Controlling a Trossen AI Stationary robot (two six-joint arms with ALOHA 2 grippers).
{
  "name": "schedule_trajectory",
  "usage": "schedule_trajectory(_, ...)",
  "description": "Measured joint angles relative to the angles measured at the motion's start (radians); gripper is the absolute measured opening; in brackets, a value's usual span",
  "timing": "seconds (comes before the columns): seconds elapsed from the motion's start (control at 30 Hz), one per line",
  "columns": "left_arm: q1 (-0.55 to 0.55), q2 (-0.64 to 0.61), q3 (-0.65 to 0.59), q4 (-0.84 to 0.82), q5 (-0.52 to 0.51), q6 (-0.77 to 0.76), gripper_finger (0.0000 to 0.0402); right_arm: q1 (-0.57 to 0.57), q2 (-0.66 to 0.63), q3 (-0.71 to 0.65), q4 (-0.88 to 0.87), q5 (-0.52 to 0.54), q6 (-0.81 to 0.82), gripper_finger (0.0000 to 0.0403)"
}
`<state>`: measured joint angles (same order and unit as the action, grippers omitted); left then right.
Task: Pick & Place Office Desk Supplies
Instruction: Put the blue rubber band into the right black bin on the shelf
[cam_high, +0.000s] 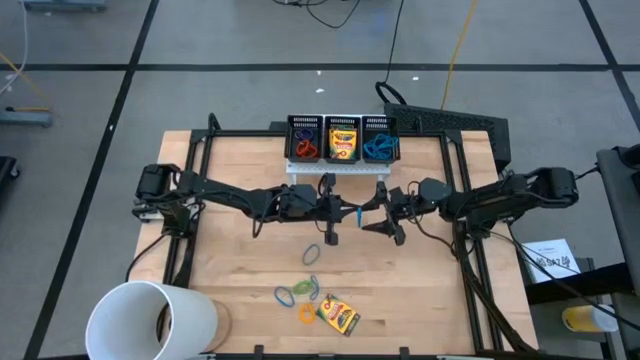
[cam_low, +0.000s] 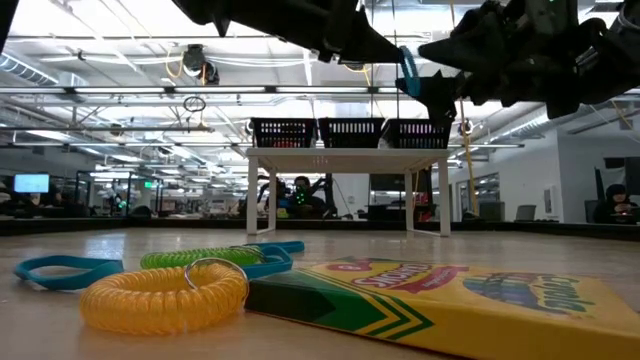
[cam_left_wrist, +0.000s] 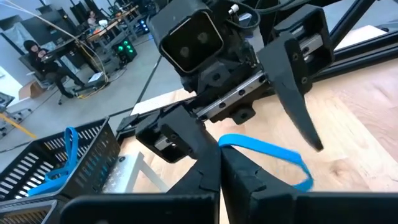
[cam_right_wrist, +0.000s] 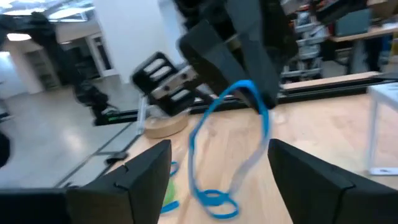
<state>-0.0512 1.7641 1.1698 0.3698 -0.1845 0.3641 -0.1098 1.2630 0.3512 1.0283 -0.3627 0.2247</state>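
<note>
A blue rubber band (cam_right_wrist: 230, 143) hangs above the middle of the table, and my left gripper (cam_left_wrist: 219, 157) is shut on it, reaching in from the table's left. My right gripper (cam_right_wrist: 217, 149) faces it from the right, open, one finger on either side of the loop without touching it. In the high view the two grippers (cam_high: 350, 212) (cam_high: 374, 212) meet just in front of the bins. More rubber bands (cam_high: 298, 292), an orange coil (cam_high: 306, 314) and a yellow-and-green crayon box (cam_high: 338, 314) lie near the table's front edge. My left gripper pinches the blue band's upper end (cam_left_wrist: 227, 142) between its two fingertips. The fingers come nearly level from the table's left. The rest of the loop (cam_right_wrist: 214, 200) droops slack below and beyond the fingertips, clear of the table.
Three black mesh bins (cam_high: 342, 128) stand on a white rack at the table's far edge; they hold red and purple bands, a crayon box and blue bands. A large white cup (cam_high: 150, 320) lies at the near left corner. Bare wood lies between the grippers and the loose supplies.
</note>
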Motion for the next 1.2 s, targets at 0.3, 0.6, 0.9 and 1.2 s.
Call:
schedule_trajectory(0.3,0.008,0.000,0.000,0.000,-0.009,-0.010,0.0003,0.042,0.000,0.036,-0.041,0.088,-0.035,0.0254)
schedule_trajectory(0.6,0.008,0.000,0.000,0.001,-0.009,-0.019,0.0003,0.046,0.000,0.037,-0.048,0.209,-0.056,0.0223)
schedule_trajectory(0.9,0.008,0.000,0.000,0.001,-0.009,-0.019,0.0005,0.046,0.000,0.037,-0.054,0.210,-0.081,0.0160)
schedule_trajectory(1.2,0.008,-0.001,0.001,0.002,-0.008,-0.030,0.0008,0.046,0.000,0.037,-0.055,0.210,-0.107,0.0064)
